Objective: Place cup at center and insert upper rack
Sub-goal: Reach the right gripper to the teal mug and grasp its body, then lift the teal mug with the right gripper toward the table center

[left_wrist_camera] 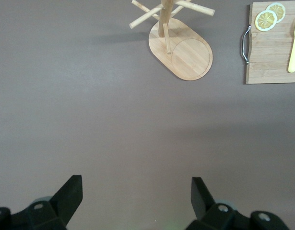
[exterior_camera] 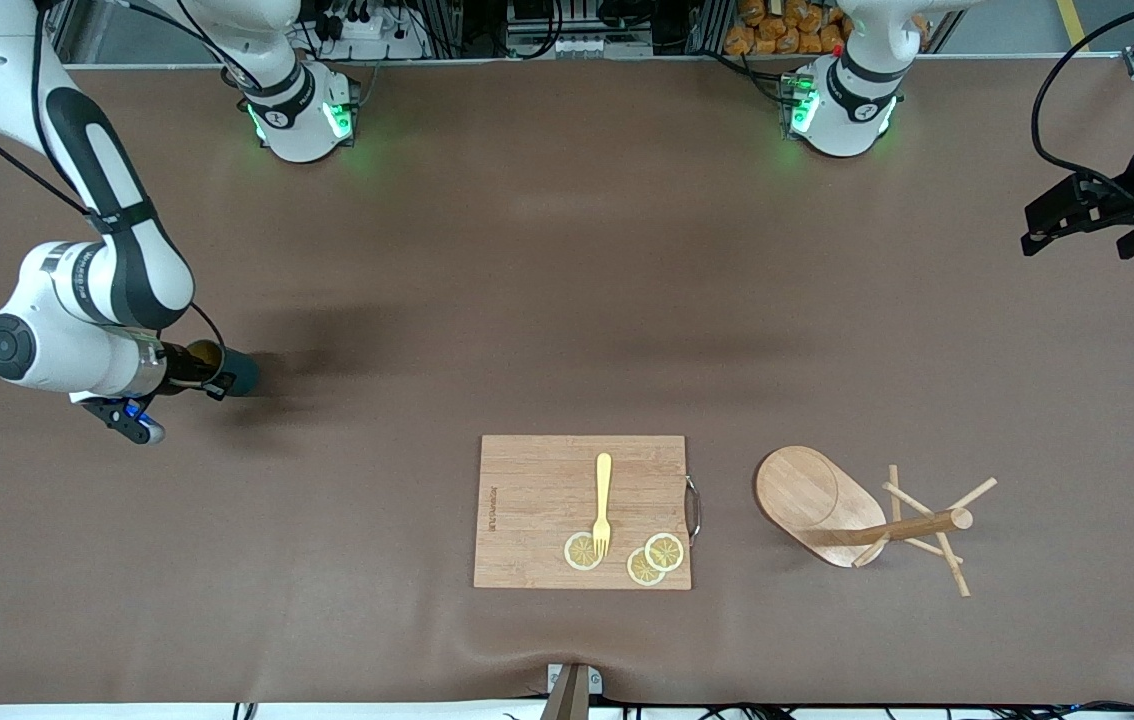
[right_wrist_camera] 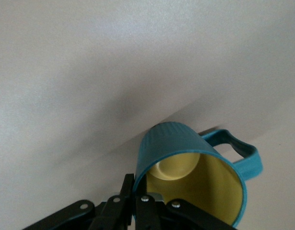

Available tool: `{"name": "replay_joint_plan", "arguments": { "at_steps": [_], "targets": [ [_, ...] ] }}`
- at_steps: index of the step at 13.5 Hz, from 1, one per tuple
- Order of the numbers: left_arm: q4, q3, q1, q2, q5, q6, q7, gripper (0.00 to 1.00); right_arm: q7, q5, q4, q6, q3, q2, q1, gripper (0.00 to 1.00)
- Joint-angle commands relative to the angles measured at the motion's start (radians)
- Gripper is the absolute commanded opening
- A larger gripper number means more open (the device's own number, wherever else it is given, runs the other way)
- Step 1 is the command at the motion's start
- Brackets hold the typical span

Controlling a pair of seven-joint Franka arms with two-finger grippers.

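The teal cup [right_wrist_camera: 185,143] is upright, its yellow inside facing the right wrist camera and its handle sticking out sideways. My right gripper [right_wrist_camera: 140,189] is shut on the cup's rim wall, one finger inside and one outside. In the front view the cup [exterior_camera: 241,373] and right gripper [exterior_camera: 215,374] sit low at the right arm's end of the table. The wooden upper rack [exterior_camera: 820,497] rests on its oval base, beside the cutting board, toward the left arm's end; it also shows as the rack [left_wrist_camera: 183,50]. My left gripper [left_wrist_camera: 136,191] hangs open over bare table, seen as the left gripper [exterior_camera: 1031,240].
A rectangular wooden cutting board [exterior_camera: 537,500] with a metal handle lies near the front camera at the table's middle. It carries a yellow fork [exterior_camera: 603,495] and three lemon slices [exterior_camera: 582,551]. The cutting board [left_wrist_camera: 269,57] also shows in the left wrist view. Brown cloth covers the table.
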Motion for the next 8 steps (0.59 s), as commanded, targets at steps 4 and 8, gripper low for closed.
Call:
{"name": "replay_joint_plan", "arguments": {
  "at_steps": [4, 8],
  "targets": [
    [0.000, -0.004, 0.009, -0.014, -0.010, -0.017, -0.010, 1.00, 0.229, -0.019, 0.103, -0.169, 0.140, -0.077, 0.092, 0.00],
    [0.003, 0.000, 0.010, -0.013, -0.013, -0.015, -0.009, 1.00, 0.476, -0.005, 0.252, -0.303, 0.357, -0.075, 0.096, 0.00]
  ]
}}
